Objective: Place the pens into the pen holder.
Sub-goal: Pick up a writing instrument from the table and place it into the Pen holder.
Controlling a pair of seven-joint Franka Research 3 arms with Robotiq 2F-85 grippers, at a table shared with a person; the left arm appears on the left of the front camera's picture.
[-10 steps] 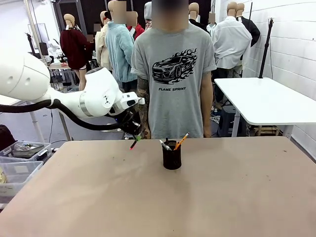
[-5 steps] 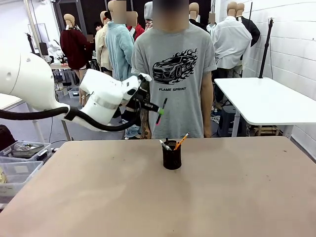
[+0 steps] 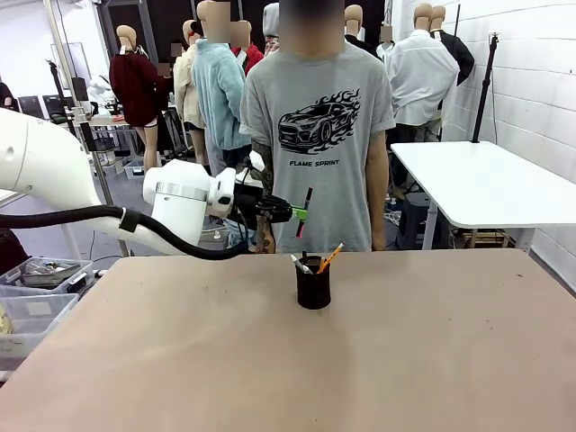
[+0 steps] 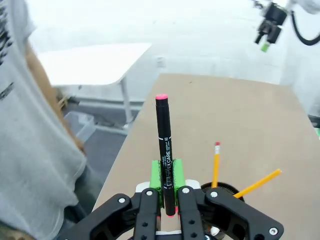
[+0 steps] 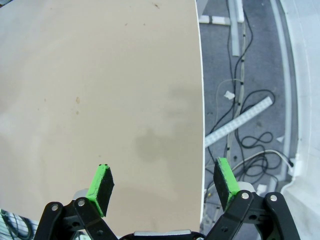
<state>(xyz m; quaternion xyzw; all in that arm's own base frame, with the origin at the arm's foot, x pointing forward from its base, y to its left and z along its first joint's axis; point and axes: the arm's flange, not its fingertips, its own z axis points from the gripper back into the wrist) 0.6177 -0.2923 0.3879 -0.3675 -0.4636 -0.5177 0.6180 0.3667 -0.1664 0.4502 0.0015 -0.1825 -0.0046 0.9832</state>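
Front view: left pincer grips one pen; holder has several items.

Bare table around pen holder

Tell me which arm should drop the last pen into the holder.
Left. Its pincer is already shut on the black pen, held upright just above the holder. The right pincer is open, empty and over bare table.
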